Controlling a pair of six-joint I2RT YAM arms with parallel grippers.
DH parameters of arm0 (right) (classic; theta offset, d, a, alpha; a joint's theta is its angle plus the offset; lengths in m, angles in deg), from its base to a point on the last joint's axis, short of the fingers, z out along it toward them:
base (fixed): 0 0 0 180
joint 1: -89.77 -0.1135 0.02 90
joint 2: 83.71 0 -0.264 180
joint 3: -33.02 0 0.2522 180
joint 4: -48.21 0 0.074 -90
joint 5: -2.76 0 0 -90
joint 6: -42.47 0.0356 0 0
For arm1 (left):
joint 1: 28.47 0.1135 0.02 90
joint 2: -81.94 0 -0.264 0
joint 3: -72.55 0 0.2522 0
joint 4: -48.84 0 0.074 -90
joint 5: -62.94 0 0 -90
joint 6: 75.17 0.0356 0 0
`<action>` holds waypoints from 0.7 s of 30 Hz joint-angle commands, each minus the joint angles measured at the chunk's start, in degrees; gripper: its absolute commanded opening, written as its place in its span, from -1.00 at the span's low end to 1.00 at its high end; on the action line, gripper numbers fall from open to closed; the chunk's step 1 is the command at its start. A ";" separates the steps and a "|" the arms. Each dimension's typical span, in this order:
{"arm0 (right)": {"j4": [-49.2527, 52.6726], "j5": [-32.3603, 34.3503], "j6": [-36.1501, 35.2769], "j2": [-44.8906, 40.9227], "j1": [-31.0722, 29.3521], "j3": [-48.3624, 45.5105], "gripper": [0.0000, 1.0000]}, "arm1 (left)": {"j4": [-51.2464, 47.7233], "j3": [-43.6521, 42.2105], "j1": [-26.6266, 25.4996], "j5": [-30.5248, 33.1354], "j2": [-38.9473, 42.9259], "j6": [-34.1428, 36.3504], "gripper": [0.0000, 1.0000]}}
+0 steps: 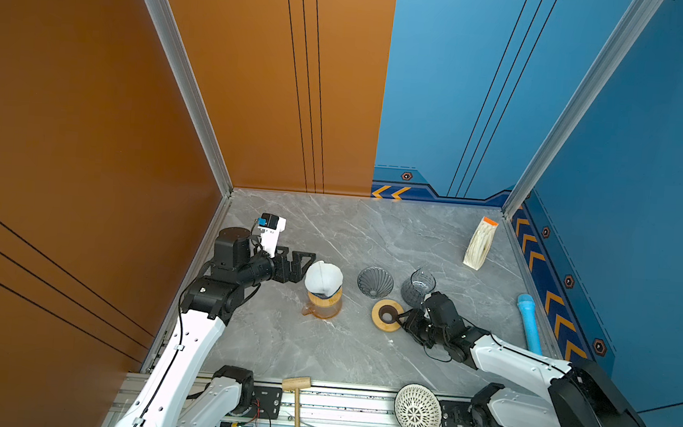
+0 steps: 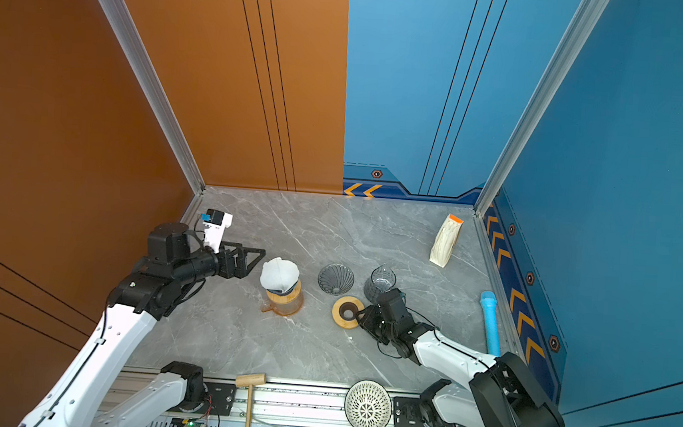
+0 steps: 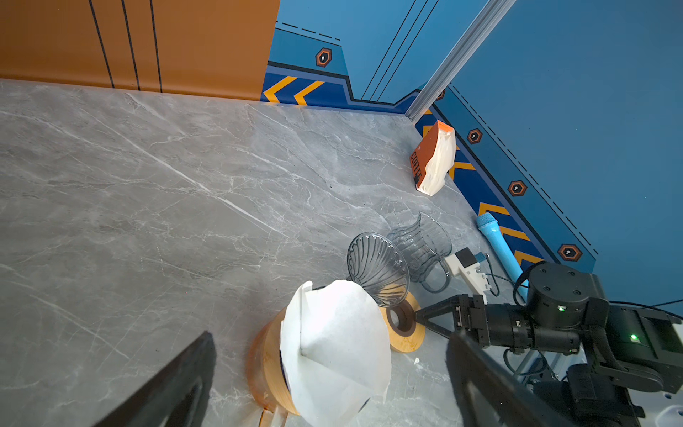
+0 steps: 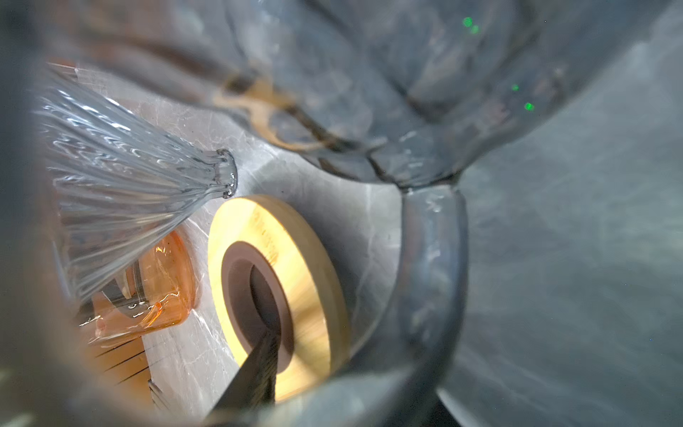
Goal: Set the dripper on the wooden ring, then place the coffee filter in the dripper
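"Top views first: where's the coffee filter (image 1: 323,275)?"

"In both top views it's perched, opened out, on the mouth of the amber jug (image 1: 324,307), left of centre on the table (image 1: 330,230). The left gripper (image 1: 306,268) hangs just beside it with its jaws spread wide and nothing in them. The glass dripper (image 1: 375,282) stands upright on its neck, apart from the filter."

"And the right gripper (image 1: 402,317)?"

"At the wooden ring (image 1: 379,325), one tip over the hole. I can't tell whether it's pinching the ring."

"Give me the count."

"One loose filter, one dripper, one ring, one amber jug, one clear glass jug (image 1: 419,285), one pack of filters (image 1: 480,244), one blue tube (image 1: 529,321), one mallet (image 1: 296,383), one lattice bowl (image 1: 417,410) and two arms."

"Left wrist view?"

"The dark fingers (image 3: 177,369) stand far apart, with the filter ahead of them. It's thin white paper with a folded seam. I'd judge it nearly weightless, soft and easy to crush or drag off the jug. The free upper edge or the seam looks the best place to hold it, pinched gently."

"Right wrist view?"

"It's shot through blurred clear glass. The dripper's ribbed cone points its neck down, close to the ring, and the amber jug is behind. One fingertip (image 4: 255,369) reaches into the ring's hole and the other is out of sight. The filter doesn't show here. The dripper is hard, slick, breakable glass and looks prone to tipping, but it already stands upright, so the paper can go in."
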 commanded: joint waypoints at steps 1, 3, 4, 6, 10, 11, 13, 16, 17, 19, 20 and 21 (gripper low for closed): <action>-1.10 0.73 0.43 0.50 -0.75 -0.14 -0.11 | -0.96 -0.94 0.61 0.11 0.05 1.24 0.96; 0.37 1.45 -0.42 -0.04 -1.06 0.61 -0.11 | -1.00 -1.02 0.61 0.03 0.03 1.16 0.96; 1.12 1.75 -0.92 -0.43 -1.14 0.92 -0.11 | -0.98 -1.11 0.61 0.03 0.11 1.17 0.96; 2.83 2.78 -2.22 -1.34 -1.54 1.93 -0.11 | -0.96 -1.24 0.69 0.03 0.24 1.21 0.96; 6.43 4.22 -4.80 -2.30 -2.34 3.96 -0.11 | -1.00 -1.36 0.80 -0.10 0.36 1.24 0.96; 7.29 4.58 -5.41 -2.22 -2.59 4.52 -0.10 | -1.00 -1.41 0.87 -0.11 0.43 1.28 0.96; 8.23 5.20 -6.22 -2.10 -3.23 5.20 -0.09 | -0.98 -1.60 0.96 -0.14 0.63 1.33 0.96; 8.93 6.16 -6.50 -1.30 -4.23 6.00 -0.08 | -0.96 -1.99 1.14 -0.24 0.96 1.33 0.96; 9.44 6.25 -6.55 -0.73 -4.48 6.36 -0.07 | -0.96 -2.16 1.23 -0.34 1.08 1.33 0.96; 10.84 6.52 -6.75 0.58 -5.01 7.34 -0.07 | -0.97 -2.46 1.48 -0.51 1.39 1.33 0.96; 11.36 6.67 -6.81 1.37 -5.16 7.80 -0.07 | -1.02 -2.54 1.59 -0.57 1.51 1.33 0.96; 11.78 6.84 -6.81 2.09 -5.18 8.22 -0.07 | -1.07 -2.68 1.73 -0.72 1.73 1.33 0.96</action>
